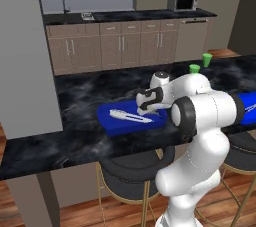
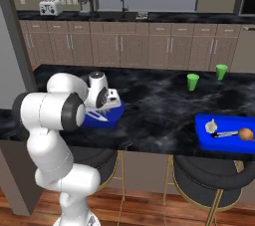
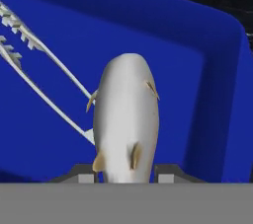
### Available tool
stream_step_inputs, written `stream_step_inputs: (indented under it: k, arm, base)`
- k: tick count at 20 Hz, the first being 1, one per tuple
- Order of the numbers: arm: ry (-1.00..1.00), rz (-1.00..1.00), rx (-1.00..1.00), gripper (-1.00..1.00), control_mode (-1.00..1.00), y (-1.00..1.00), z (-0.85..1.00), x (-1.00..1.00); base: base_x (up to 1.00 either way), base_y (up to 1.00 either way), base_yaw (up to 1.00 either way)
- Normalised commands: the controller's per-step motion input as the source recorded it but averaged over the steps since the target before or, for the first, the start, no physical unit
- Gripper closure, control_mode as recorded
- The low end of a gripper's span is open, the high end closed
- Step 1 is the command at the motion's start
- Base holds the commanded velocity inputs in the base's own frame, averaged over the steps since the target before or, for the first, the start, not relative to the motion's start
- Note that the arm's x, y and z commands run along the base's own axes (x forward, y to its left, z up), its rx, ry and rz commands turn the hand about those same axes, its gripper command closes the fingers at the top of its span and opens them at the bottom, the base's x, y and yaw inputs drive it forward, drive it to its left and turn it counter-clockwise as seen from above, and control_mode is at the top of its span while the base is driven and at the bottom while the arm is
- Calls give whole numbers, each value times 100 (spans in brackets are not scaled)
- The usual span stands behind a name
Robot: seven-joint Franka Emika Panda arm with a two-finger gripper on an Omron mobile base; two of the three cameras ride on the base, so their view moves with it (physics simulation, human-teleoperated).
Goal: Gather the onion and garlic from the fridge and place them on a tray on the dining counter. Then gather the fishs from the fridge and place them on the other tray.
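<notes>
- Gripper (image 3: 126,176): fingers clamped on a silver fish (image 3: 127,119), low over the left blue tray (image 1: 112,123).
- Right blue tray (image 2: 204,135): holds onion (image 2: 245,134) and garlic (image 2: 211,126).
- Both trays rest on the dining counter (image 2: 159,100).

Dining counter (image 2: 154,105): broad bare stretch of black top between the near blue tray (image 1: 112,123) and the far blue tray (image 2: 201,138), open for passage. Obstacles: two green cups (image 2: 192,81) upright toward the back edge, apart from both trays. Near tray's floor partly taken by tongs (image 3: 34,70) and a fish (image 3: 126,119); its raised wall rings the remaining free floor.
</notes>
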Motion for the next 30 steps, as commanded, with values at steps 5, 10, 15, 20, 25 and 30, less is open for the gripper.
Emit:
stream_step_inputs:
  k: [5,10,15,20,25,30]
  arm:
    - [4,0,0,100,-100,0,-31,28]
    - [5,-1,0,100,-100,0,-31,28]
    - [4,-2,0,-100,-100,5,-29,22]
    - [0,-4,0,-100,-100,1,1,-9]
    - [0,-5,0,-100,-100,0,19,-42]
    - [-3,-5,0,-100,-100,0,51,-67]
  base:
    - [0,0,0]
    - [0,0,0]
    - [0,0,0]
    - [0,0,0]
    - [0,0,0]
    - [0,0,0]
